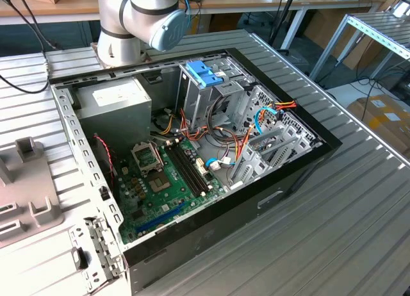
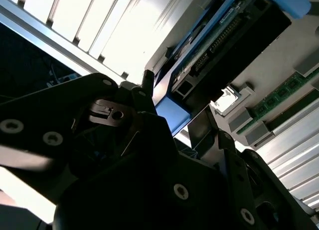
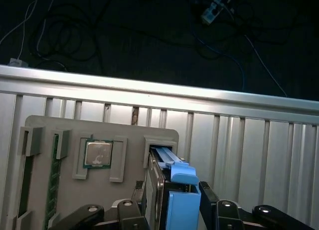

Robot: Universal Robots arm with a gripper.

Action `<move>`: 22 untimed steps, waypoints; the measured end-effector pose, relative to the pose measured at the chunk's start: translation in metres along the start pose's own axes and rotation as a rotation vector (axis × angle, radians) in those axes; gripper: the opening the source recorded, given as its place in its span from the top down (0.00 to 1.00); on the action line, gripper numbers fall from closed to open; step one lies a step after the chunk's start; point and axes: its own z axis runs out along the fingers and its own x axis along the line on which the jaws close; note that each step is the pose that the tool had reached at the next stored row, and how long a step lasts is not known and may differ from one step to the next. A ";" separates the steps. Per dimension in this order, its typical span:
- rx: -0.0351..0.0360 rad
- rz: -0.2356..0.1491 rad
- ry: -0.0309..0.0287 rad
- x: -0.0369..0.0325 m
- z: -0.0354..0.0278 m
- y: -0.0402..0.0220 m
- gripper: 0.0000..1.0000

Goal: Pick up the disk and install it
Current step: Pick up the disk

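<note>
First wrist view: my gripper (image 3: 172, 191) is part open around the disk (image 3: 182, 212), stood edge-up in the fixture (image 3: 99, 135), at the case's (image 1: 301, 174) nine o'clock in the exterior view, likely so both faces are reachable.

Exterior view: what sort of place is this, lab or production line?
Most likely a robotics lab or test cell: an open desktop computer case lies on a ribbed metal table, the robot arm stands on it, and a cable-strewn workbench and a cardboard box sit nearby.

A ribbed metal table (image 1: 359, 200) stands before a wooden workbench (image 1: 243, 2).
</note>
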 end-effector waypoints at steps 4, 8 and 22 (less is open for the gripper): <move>0.0000 0.000 0.0000 0.0002 0.0033 -0.0001 0.46; -0.0001 0.000 0.0000 0.0004 0.0061 -0.0002 0.46; 0.0000 0.000 0.0000 0.0004 0.0067 -0.0002 0.62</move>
